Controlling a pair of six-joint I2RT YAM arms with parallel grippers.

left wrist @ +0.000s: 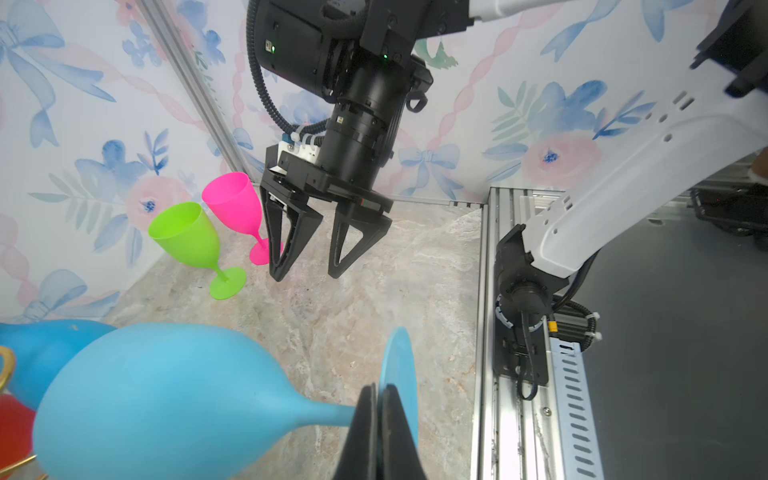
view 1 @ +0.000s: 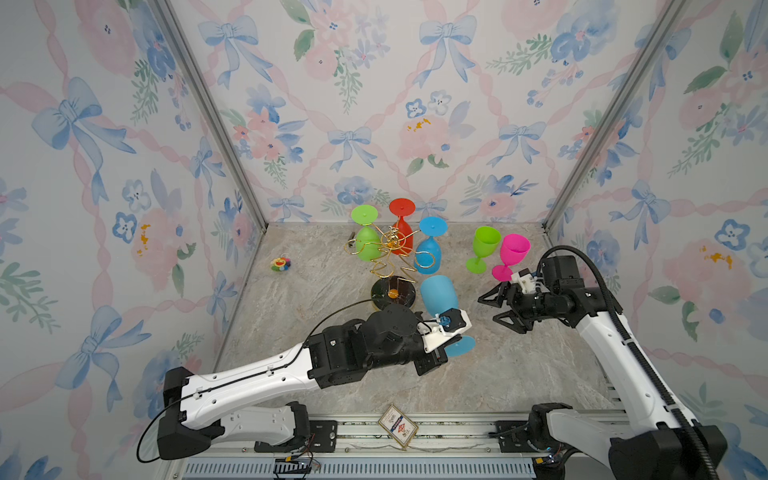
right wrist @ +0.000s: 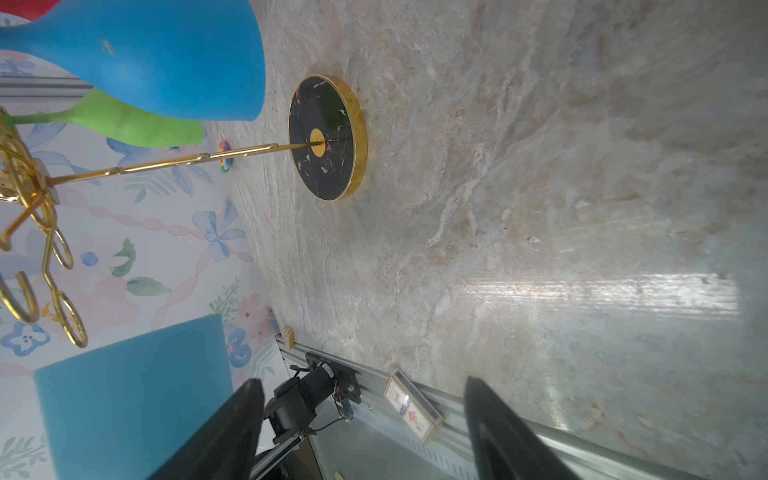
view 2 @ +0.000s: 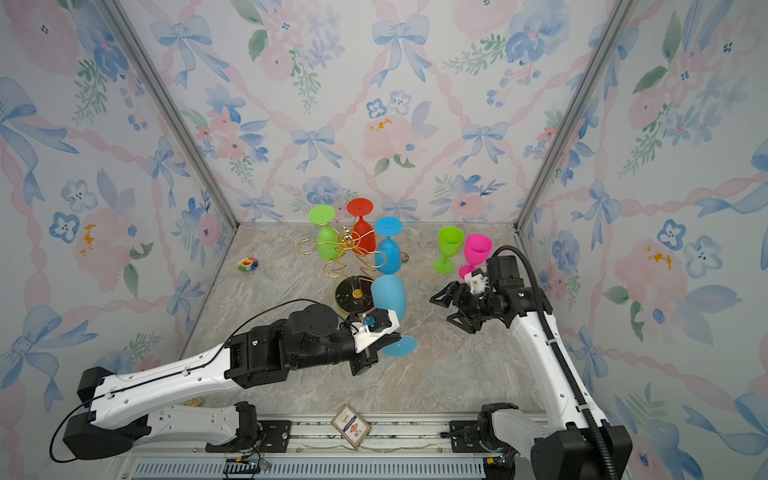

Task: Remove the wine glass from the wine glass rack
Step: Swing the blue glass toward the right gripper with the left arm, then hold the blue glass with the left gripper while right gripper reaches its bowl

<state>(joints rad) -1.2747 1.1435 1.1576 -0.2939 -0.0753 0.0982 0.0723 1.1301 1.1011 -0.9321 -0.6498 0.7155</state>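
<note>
— Jaws on the left gripper (left wrist: 379, 388) are clenched on the stem of the light blue wine glass (left wrist: 166, 395), right beside its foot. I'm holding it sideways, with the bowl pointing away from the pinch.

— Is it free of the wine glass rack (view 1: 392, 240)?

— I see no wire around the stem, so I judge it off. The bowl hangs close to the gold loops, though. I'd draw straight back along the stem line first, keep the pinch firm, and only then swing or tip the glass upright.

— And your other arm?

— My right gripper (view 1: 488, 308) hangs just beside the foot end, jaws spread, nothing between them. It's well placed to steady the bowl if I want it.

— What's beyond?

— Past the bowl, a green glass (view 1: 368, 243), a red glass (view 1: 402, 237) and a darker blue glass (view 1: 428, 253) hang foot-up on the rack. The blue one is nearest my bowl, so that's the one I mustn't knock. Farther off, beyond the right jaws, a lime goblet (view 1: 484, 241) and a pink goblet (view 1: 513, 249) stand upright on the table (view 1: 519, 365).
</note>
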